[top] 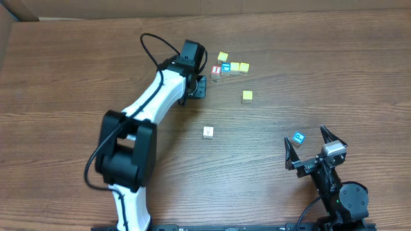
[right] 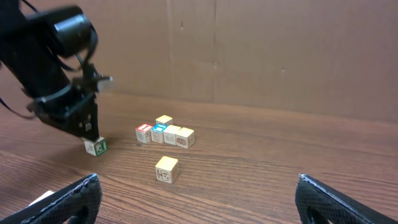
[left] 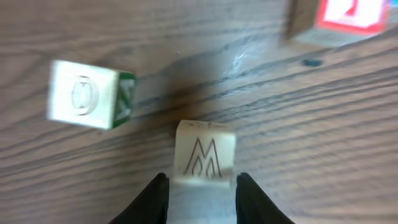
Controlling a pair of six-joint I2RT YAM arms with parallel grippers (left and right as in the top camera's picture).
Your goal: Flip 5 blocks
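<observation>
Left gripper [left: 202, 179] appears clamped on cream M block [left: 205, 154], lower centre; the block's base is blurred. Right gripper [top: 306, 135], lower right, stands wide open, blue block [top: 298, 137] near its fingertips.

Overhead, your left gripper [top: 200, 88] hides the M block [left: 205, 155]; in the left wrist view the red-faced cube [left: 345, 18] is blurry and cropped up top.

Brown M on cream block [left: 205, 152]; green-sided white block [left: 84, 94]; red-faced cube [left: 348, 15]
</observation>
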